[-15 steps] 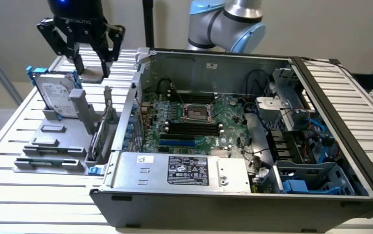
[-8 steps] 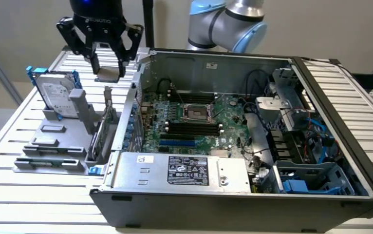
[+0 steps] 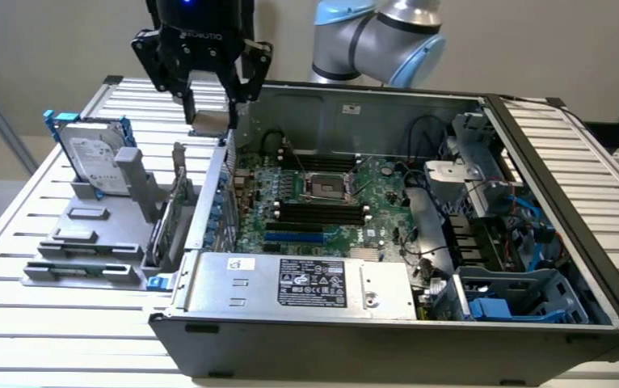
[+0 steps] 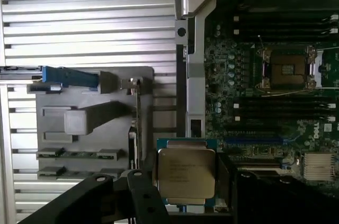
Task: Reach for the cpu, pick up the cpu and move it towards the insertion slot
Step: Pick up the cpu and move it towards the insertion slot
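Now fingers [image 3: 212, 109] gripping cpu [image 4: 186, 172], raised over case edge, well apart from insertion slot [image 3: 327, 187].

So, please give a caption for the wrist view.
The tool holds the cpu above the case edge, the insertion slot ahead.

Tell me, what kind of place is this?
Probably a robot test workbench for building computers. An open computer case lies on a slatted metal table, and the robot's hand holds a cpu above it.

exterior: high, oblique, far — wrist: straight down, close (both: motherboard [image 3: 321, 198])
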You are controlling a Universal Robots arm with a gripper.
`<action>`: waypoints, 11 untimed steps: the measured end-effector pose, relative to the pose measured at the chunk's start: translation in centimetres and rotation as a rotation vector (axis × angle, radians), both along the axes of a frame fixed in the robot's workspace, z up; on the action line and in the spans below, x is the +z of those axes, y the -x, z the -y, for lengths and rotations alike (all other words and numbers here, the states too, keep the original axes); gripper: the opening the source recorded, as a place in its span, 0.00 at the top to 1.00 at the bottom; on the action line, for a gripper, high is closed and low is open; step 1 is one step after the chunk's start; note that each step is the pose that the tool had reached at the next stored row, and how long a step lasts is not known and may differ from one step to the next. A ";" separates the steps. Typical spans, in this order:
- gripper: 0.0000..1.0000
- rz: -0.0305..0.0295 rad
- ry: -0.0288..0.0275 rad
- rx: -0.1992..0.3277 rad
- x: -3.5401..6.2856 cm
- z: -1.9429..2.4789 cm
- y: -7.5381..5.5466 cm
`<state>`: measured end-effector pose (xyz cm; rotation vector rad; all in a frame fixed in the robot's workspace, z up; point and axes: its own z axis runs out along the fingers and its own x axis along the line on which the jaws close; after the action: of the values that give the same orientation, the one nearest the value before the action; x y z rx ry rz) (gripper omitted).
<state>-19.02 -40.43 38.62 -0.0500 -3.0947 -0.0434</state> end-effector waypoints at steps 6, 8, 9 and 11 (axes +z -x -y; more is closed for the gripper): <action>0.45 -0.0001 -0.0020 0.000 0.00 -0.06 -2.7; 0.45 -0.0002 -0.0028 0.000 0.00 -0.08 -3.7; 0.45 -0.0001 -0.0033 0.000 0.00 -0.09 -4.1; 0.45 -0.0001 -0.0044 0.000 0.00 -0.12 -5.0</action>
<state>-14.01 -40.31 38.62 -0.0498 -3.0944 -0.0501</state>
